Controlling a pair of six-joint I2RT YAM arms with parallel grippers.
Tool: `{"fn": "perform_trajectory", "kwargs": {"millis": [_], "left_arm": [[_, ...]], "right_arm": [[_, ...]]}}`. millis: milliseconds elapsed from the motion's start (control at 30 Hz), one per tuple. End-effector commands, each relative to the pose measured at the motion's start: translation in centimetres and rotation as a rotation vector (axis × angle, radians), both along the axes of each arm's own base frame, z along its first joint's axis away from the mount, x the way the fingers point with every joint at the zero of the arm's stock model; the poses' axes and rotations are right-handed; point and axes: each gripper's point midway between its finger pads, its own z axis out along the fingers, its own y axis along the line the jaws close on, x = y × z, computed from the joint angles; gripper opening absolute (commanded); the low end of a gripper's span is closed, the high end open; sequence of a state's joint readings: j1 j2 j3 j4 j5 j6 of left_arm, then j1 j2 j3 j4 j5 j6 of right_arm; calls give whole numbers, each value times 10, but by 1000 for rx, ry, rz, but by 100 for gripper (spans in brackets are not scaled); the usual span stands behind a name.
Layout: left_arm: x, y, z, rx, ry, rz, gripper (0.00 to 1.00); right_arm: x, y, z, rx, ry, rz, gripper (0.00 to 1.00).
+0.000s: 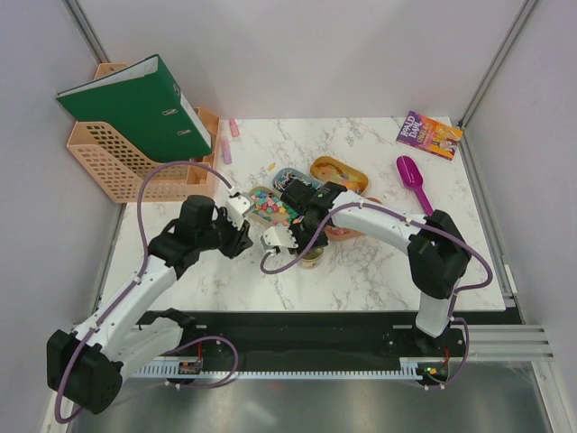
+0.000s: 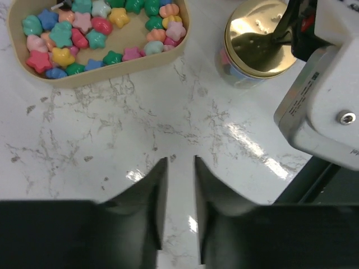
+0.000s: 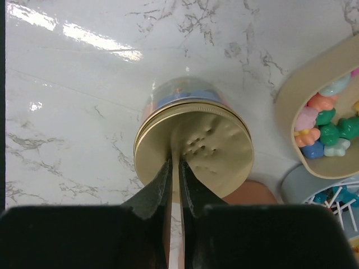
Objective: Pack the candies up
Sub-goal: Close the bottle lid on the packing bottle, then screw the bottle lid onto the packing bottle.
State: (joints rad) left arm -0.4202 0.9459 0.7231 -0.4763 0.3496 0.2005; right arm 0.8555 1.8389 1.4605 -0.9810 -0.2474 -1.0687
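Colourful star- and flower-shaped candies (image 2: 101,33) fill an oval tan tray (image 2: 112,72), which lies mid-table in the top view (image 1: 270,209) and at the right edge of the right wrist view (image 3: 328,126). Just in front of it stands a small clear jar (image 1: 312,257) with candies inside and a round gold lid (image 3: 196,151) on top. My right gripper (image 3: 175,162) is shut, its tips resting on that lid (image 2: 261,39) with nothing between them. My left gripper (image 2: 180,162) hovers low over bare marble left of the jar, jaws slightly open and empty.
A blue tray (image 1: 293,178) and an orange tray (image 1: 338,171) lie behind the tan one. A purple scoop (image 1: 413,176) and a book (image 1: 429,135) are at the back right. A peach rack with a green binder (image 1: 135,108) stands back left, with pink pens (image 1: 233,128) beside it.
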Motion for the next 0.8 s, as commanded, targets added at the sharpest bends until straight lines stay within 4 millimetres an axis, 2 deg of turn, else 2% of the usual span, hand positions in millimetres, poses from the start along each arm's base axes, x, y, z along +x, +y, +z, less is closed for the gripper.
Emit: {"fn": "perform_trajectory", "kwargs": {"millis": [0, 33, 67, 133, 167, 200, 233, 267, 300, 333, 367, 400, 433, 467, 500, 533, 567, 600, 633, 667, 700, 767], "left_arm": [[3, -11, -7, -2, -77, -125, 44], [4, -11, -11, 8, -91, -142, 50], [4, -11, -19, 32, -114, -186, 57], [10, -18, -20, 33, -147, -219, 58], [11, -22, -21, 22, -141, -230, 59], [11, -29, -24, 17, -121, -253, 63], [11, -36, -25, 10, -111, -267, 64], [12, -42, -26, 12, -104, -282, 65], [7, -51, -30, 17, -93, -315, 65], [7, -57, -40, 28, -71, -331, 64], [7, -63, -44, 28, -65, -342, 59], [7, -67, -48, 33, -63, -349, 55], [4, -73, -61, 53, -34, -366, 49], [5, -78, -63, 42, -27, -365, 34], [3, -82, -69, 42, -12, -370, 28], [5, -84, -75, 71, -4, -353, 25], [6, -89, -81, 90, 25, -368, 19], [5, -94, -82, 95, 33, -379, 18], [7, -97, -82, 89, 41, -381, 17], [9, -101, -83, 83, 43, -390, 17], [7, -106, -84, 100, 31, -411, 17], [9, -111, -85, 121, 16, -440, 17]], "right_arm": [[-7, -7, -14, -31, 41, -41, 15], [-1, -6, -7, -16, 21, -59, 15], [8, 0, 14, 37, -12, -91, 14], [22, 0, 41, 105, -40, -147, 14], [33, 3, 73, 175, -95, -172, 15], [41, 2, 92, 220, -121, -211, 16], [58, -9, 112, 269, -153, -280, 16], [72, -11, 150, 372, -224, -324, 17], [83, -19, 167, 428, -243, -412, 17], [101, -40, 181, 464, -286, -494, 15], [109, -57, 199, 498, -340, -557, 11], [125, -67, 214, 550, -407, -627, 12], [139, -89, 219, 573, -437, -751, 13], [145, -103, 223, 588, -482, -813, 11], [150, -116, 222, 579, -498, -859, 16], [156, -137, 219, 578, -489, -941, 28], [156, -147, 213, 575, -471, -983, 63], [155, -151, 209, 585, -443, -1004, 66], [157, -164, 206, 593, -421, -1050, 78], [152, -168, 199, 601, -383, -1076, 87], [150, -172, 196, 606, -367, -1086, 91], [146, -181, 187, 603, -353, -1108, 92]]}}
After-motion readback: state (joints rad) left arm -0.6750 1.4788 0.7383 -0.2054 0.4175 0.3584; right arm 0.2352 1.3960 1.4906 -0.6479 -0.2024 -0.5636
